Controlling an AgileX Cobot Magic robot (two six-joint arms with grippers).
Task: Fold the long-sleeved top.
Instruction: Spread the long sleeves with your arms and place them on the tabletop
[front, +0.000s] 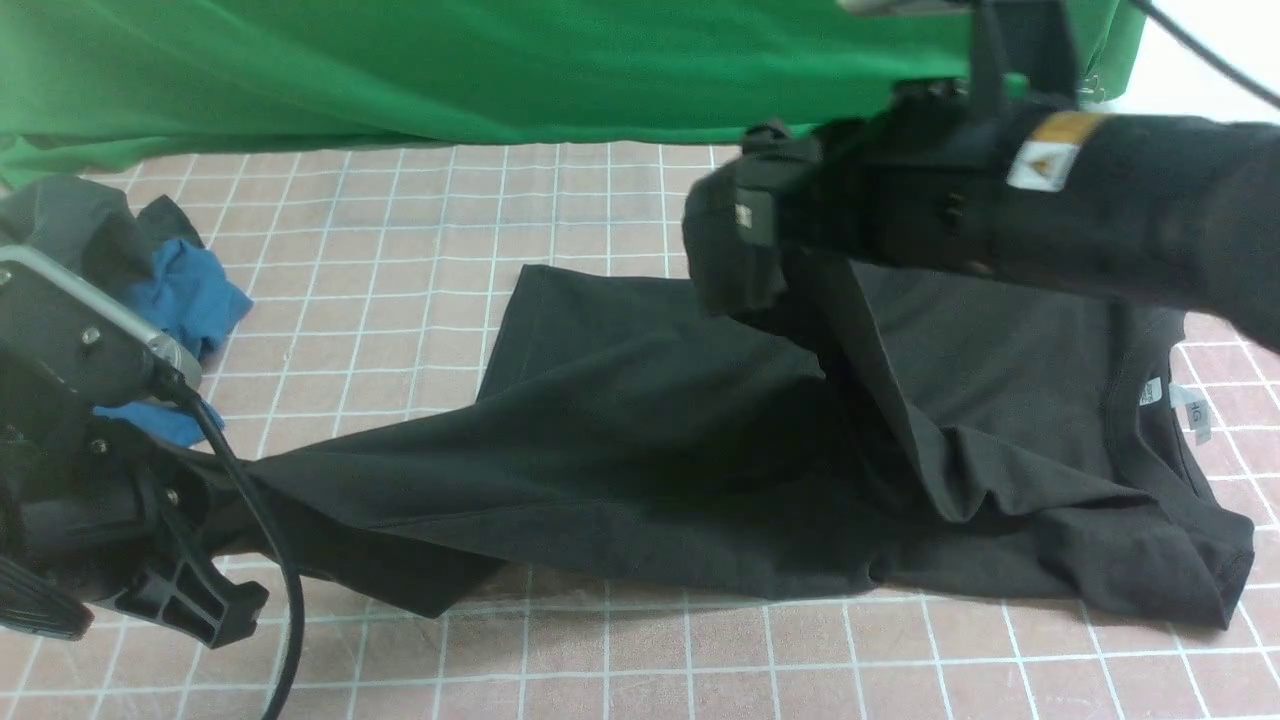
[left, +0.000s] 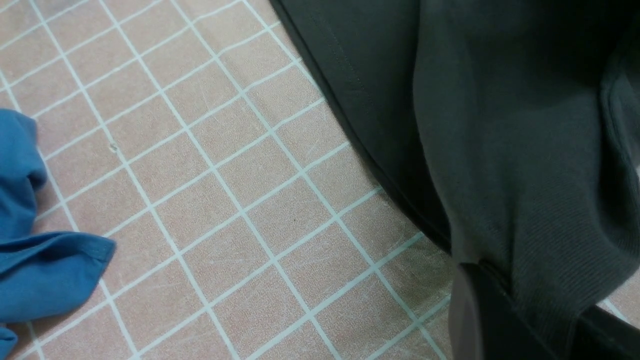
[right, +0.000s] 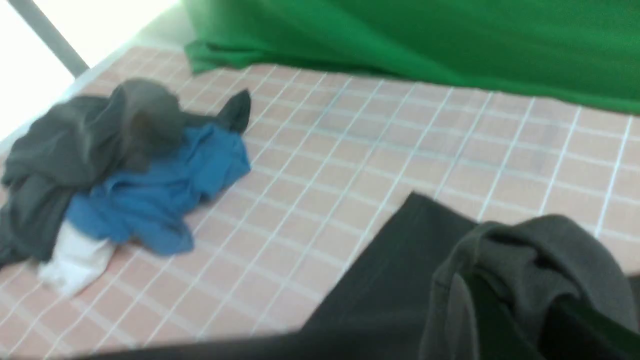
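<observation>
Long-sleeved top (front: 650, 450) collar label (front: 1152, 392) visible front view only.

The top (front: 620, 440) wraps the right claw (front: 740, 255), hiding its tips; the left claw (front: 225, 495) only pinches the end of the cloth. Print on the label (front: 1195, 410) is unreadable; the right wrist view is blurred

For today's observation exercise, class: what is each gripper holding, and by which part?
Both hold the black top: the left gripper pinches its stretched-out left end, the right gripper a bunched fold lifted off the table.
</observation>
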